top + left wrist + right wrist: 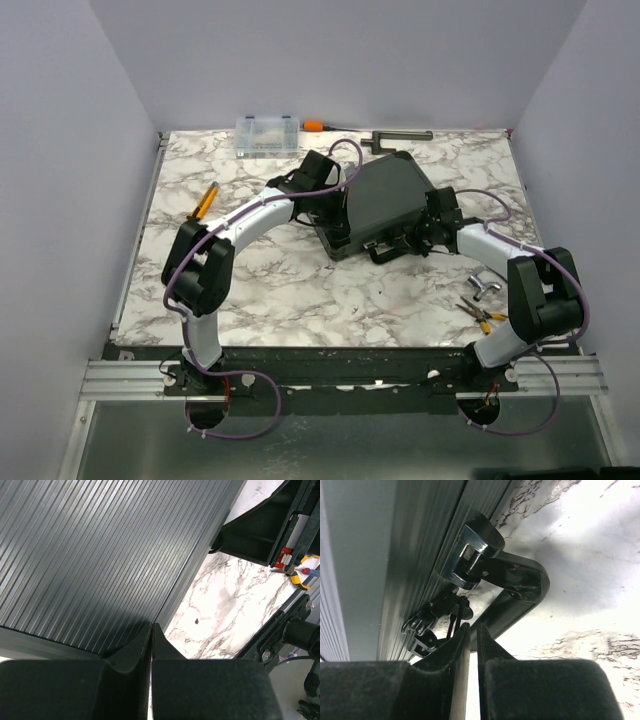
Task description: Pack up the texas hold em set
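Briefcase (385, 200) lay shut and flat on the marble table (300, 290), in its far half, right of centre. My left claw (151, 627) was pinched fully together, tips at the edge of the ribbed lid (100, 555). My right claw (470, 627) stood at a narrow slit by the latch (437, 617) and handle (520, 590); whether it gripped anything, I could not tell.

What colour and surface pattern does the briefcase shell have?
Grey briefcase shell, finely ribbed in parallel lines; clearest in the left wrist view.
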`<state>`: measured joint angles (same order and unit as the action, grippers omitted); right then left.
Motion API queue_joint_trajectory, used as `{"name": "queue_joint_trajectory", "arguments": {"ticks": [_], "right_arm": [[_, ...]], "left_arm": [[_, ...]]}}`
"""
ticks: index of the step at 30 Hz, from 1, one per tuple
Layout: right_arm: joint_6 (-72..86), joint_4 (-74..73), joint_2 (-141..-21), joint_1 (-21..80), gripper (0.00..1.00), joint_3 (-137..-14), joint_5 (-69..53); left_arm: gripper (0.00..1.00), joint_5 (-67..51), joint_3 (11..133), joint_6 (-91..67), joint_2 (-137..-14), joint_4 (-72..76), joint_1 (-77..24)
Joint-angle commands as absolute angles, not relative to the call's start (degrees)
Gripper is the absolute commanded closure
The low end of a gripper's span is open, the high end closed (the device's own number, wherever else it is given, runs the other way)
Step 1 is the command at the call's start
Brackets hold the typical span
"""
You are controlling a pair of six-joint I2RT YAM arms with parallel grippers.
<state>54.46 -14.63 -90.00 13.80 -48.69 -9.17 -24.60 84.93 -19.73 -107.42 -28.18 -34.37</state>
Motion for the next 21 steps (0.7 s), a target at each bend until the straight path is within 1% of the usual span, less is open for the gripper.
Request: {"name": "queue_joint_trajectory", "arguments": {"ticks": [1,21], "right_arm": [[53.63,-14.11,-89.73,13.49,0.86,-50.76,-10.24],[53.27,-14.16,-91.49,13.51,0.88,-53.99,-11.35]], "left_arm": [[1.00,-24.45,81.84,-20.21,-107.49,-34.83,-35.60],[1.00,-24.09,81.45,-21.05,-107.23,-34.28,-35.86]]}}
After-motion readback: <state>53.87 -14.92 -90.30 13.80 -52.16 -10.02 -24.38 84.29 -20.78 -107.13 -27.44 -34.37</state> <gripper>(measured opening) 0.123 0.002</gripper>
